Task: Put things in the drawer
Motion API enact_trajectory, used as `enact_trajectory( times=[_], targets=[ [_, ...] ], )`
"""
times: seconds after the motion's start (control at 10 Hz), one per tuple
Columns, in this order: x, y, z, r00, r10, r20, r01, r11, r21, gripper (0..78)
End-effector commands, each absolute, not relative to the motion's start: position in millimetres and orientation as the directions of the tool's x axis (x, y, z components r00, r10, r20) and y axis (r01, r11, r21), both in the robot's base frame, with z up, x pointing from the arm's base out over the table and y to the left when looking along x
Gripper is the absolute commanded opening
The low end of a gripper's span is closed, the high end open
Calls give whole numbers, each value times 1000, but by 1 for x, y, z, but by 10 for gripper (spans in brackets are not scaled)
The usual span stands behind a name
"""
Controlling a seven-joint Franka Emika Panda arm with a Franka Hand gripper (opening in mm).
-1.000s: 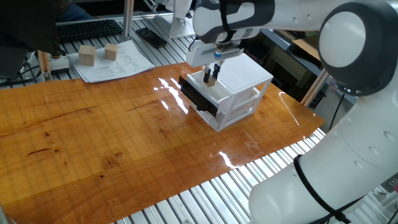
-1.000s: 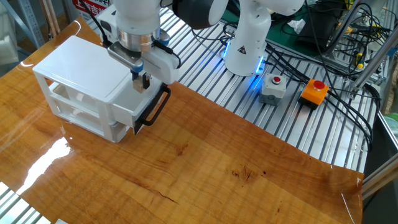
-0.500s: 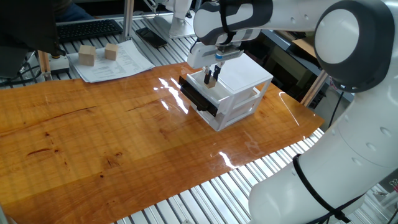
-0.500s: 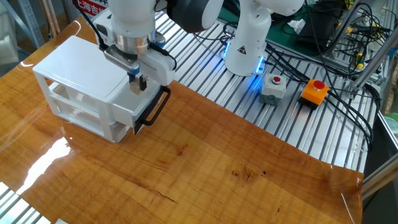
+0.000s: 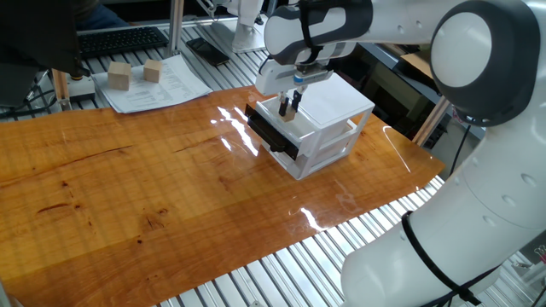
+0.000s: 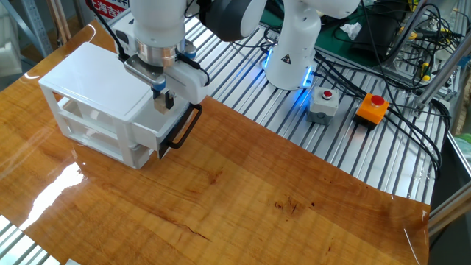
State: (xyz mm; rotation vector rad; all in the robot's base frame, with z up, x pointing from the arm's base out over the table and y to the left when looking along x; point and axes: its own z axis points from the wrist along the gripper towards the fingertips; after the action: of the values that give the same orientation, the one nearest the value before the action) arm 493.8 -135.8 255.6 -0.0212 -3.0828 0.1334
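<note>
Since a second ago the end effector [image 5: 288, 107] has held still above the open drawer [image 5: 275, 128]; the cabinet [image 5: 328, 115] and bench [image 5: 128, 188] have not shifted.

In one fixed view, we see the end effector hanging over the pulled-out black-fronted drawer, fingers pointing down. A small tan patch shows between the fingertips; it is the cube, but we cannot tell whether the fingers are clenched on it. The drawer sticks out toward the left of the white cabinet. Two larger wooden blocks [image 5: 119, 77] rest on papers [image 5: 158, 85] at the far edge, well apart from the cabinet, near a keyboard [image 5: 119, 39].

In the other fixed view, the end effector [image 6: 163, 101] sits just above the drawer [image 6: 176, 125], whose black handle juts out to the right. The fingers stand close together; we can make out the cube here, between them, but cannot tell for certain whether it is held. The cabinet [image 6: 88, 81] stands on the bench [image 6: 257, 213]. Beyond it lie a grey button box [image 6: 323, 104] and an orange one [image 6: 372, 108].
</note>
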Motion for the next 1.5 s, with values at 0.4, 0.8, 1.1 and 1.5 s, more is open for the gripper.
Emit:
enact_trajectory(
  times=[0.4, 0.8, 1.1, 1.5],
  targets=[
    [494, -136, 256, -998, 33, 51, 29, 996, -88, 12],
    [494, -136, 256, -998, 33, 51, 29, 996, -88, 775],
    [494, -136, 256, -998, 33, 51, 29, 996, -88, 775],
    [494, -136, 256, -998, 33, 51, 29, 996, -88, 775]
  ],
)
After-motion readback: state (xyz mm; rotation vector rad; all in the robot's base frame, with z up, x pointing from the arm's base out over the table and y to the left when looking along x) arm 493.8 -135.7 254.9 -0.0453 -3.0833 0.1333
